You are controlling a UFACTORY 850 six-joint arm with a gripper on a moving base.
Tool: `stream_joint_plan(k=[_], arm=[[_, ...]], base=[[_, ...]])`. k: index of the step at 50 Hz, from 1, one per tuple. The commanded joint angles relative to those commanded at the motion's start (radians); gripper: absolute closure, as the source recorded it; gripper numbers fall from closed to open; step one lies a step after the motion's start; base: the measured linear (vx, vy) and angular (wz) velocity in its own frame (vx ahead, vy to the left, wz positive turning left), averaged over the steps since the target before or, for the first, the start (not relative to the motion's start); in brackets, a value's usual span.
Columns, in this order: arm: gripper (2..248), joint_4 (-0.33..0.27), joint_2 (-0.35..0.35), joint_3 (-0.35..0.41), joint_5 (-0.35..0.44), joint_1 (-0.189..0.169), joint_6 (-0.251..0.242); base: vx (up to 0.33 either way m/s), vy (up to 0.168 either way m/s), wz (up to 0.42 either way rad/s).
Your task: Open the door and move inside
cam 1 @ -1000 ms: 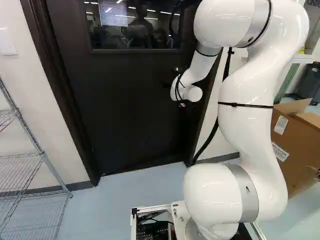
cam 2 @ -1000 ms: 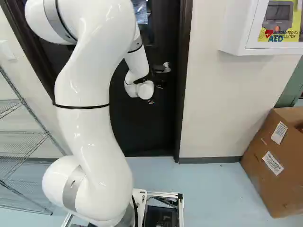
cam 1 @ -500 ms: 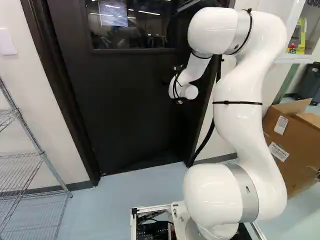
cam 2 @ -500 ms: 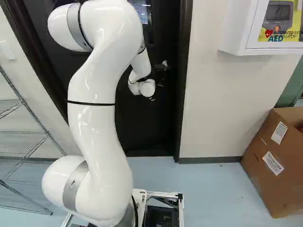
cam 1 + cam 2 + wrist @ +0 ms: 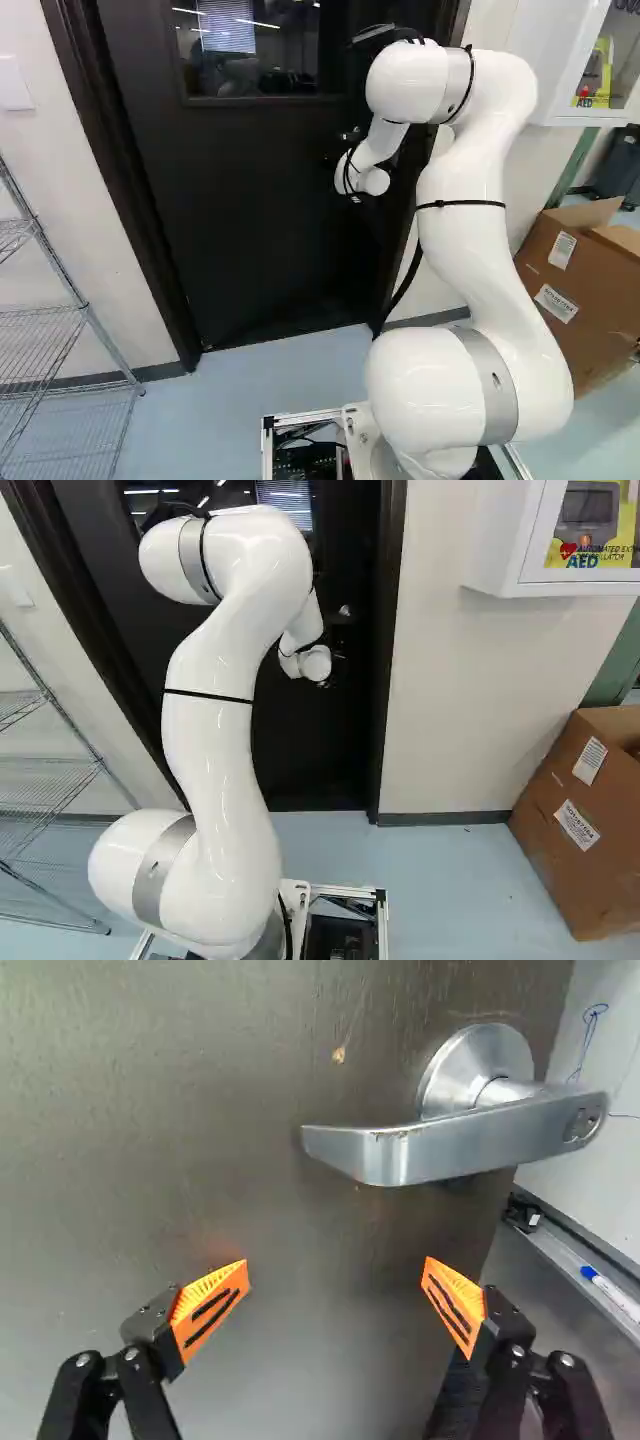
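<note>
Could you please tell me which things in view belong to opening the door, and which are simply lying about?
For the job:
door
lever handle
open end effector

Just there:
wire shelving
cardboard box
wall cabinet
marker

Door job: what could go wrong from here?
- The door looks ajar: a tray shows past its edge. The open tool isn't gripping the handle, so the door might swing back at the arm.
- The handle sits ahead and off to one side; pushing straight on may land the fingers on bare door.
- Driving in, the arm could clip the frame.
</note>
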Motion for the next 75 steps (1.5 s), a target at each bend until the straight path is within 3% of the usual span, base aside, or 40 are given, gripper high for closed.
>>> stream_joint_plan(k=[27,40,75], arm=[[3,-0.164,-0.135,-0.188,0.016,0.007,0.0],[3,-0.183,-0.175,-0.246,0.02,0.01,0.0],[3,-0.132,-0.026,-0.035,0.003,0.004,0.0]], base=[[0.0,0.0,0.0],[0.0,0.0,0.0],[0.0,0.0,0.0]])
